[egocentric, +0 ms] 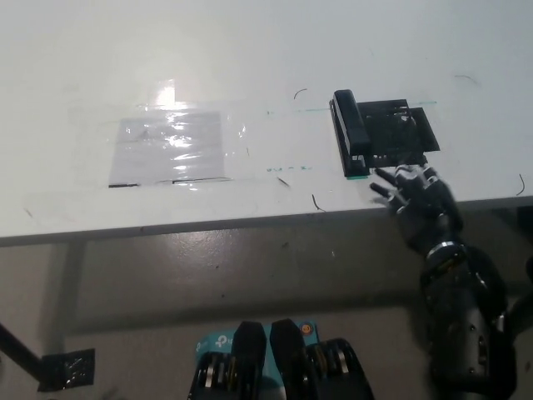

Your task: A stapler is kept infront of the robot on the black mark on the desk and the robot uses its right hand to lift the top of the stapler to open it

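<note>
The right hand [414, 193] is black with grey-glinting segmented fingers [385, 177]; behind it, a silvery wrist ring and bulky black forearm [460, 321].

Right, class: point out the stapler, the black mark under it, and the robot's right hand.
stapler [351, 133]: head view, middle of its black top.
black mark [405, 132]: head view, bare part right of the stapler.
right hand [414, 193]: head view, back of the hand, fingers spread.
</note>
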Controlling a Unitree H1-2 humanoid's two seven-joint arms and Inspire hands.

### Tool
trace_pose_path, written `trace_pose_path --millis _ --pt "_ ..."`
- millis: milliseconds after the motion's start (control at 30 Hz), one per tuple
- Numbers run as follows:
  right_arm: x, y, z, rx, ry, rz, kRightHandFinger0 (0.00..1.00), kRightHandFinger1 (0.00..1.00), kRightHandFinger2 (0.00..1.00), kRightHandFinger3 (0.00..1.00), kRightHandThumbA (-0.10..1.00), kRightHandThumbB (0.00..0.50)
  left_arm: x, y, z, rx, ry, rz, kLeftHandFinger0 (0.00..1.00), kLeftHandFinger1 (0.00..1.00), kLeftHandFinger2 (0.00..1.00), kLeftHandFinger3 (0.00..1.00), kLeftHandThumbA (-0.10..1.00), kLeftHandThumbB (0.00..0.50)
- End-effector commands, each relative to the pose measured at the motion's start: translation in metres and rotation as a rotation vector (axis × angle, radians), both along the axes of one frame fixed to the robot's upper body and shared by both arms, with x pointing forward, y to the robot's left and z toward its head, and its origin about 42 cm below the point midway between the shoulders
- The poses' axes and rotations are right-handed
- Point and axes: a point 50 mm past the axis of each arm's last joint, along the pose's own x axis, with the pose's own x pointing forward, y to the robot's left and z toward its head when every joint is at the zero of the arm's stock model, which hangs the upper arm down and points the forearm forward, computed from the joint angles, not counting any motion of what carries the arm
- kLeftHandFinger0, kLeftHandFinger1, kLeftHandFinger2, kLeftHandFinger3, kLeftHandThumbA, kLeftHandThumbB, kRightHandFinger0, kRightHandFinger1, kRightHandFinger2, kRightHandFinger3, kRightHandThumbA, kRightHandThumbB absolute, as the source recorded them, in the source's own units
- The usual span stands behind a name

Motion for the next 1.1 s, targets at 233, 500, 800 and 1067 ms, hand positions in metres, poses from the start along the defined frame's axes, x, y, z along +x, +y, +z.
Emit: trace_pose_path --millis 233,500,800,1067 --pt "0.024 0.033 0.02 0.18 0.032 0.039 0.38 0.47 0.62 0.87 0.29 0.0 0.003 0.002 0.01 0.008 -0.047 -0.003 0.57 0.59 0.71 0.85 0.38 0.156" --pt "0.031 0.041 0.022 0.173 0.066 0.041 0.37 0.45 0.6 0.85 0.33 0.0 0.006 0.001 0.012 0.017 -0.052 -0.003 0.56 0.59 0.71 0.87 0.37 0.129" --pt "0.04 0.045 0.019 0.152 0.104 0.03 0.48 0.51 0.6 0.87 0.33 0.0 0.009 0.0 0.014 0.022 -0.065 -0.005 0.53 0.58 0.72 0.88 0.35 0.102" --pt "0.046 0.044 0.015 0.137 0.116 0.053 0.45 0.48 0.6 0.91 0.36 0.0 0.01 0.002 0.016 0.015 -0.063 -0.006 0.53 0.57 0.73 0.89 0.34 0.103"
